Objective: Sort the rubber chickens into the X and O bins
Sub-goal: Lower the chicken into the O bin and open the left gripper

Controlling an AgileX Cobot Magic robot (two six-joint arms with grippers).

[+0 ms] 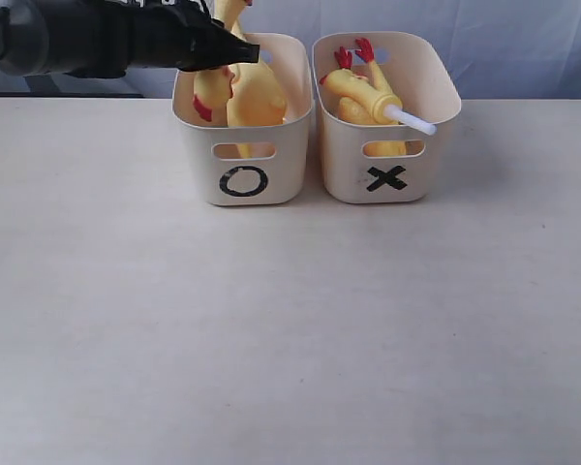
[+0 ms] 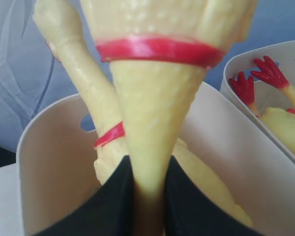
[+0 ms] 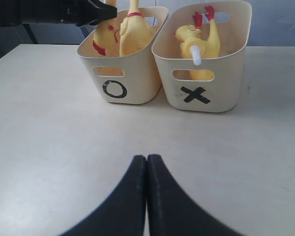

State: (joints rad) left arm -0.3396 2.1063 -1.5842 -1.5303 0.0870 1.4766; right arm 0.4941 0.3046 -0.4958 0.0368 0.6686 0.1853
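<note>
White table [image 3: 49, 147]: only right wrist view shows closed right hand [image 3: 146, 160].

We see two cream bins, the O bin [image 1: 198, 165] with a black ring and the X bin [image 1: 344, 170] with a black cross, on an off-white bench [image 1: 290, 339] against a pale blue-grey backdrop [image 1: 523, 48]. The gripped rubber chicken [image 2: 157, 147] is yellow with a glossy red neck band; the X bin's chicken [image 1: 366, 95] is yellow with red feet and a white tube [image 1: 412, 120]. The left fingers [image 2: 108, 206] and right fingers [image 3: 123, 201] are black.
</note>
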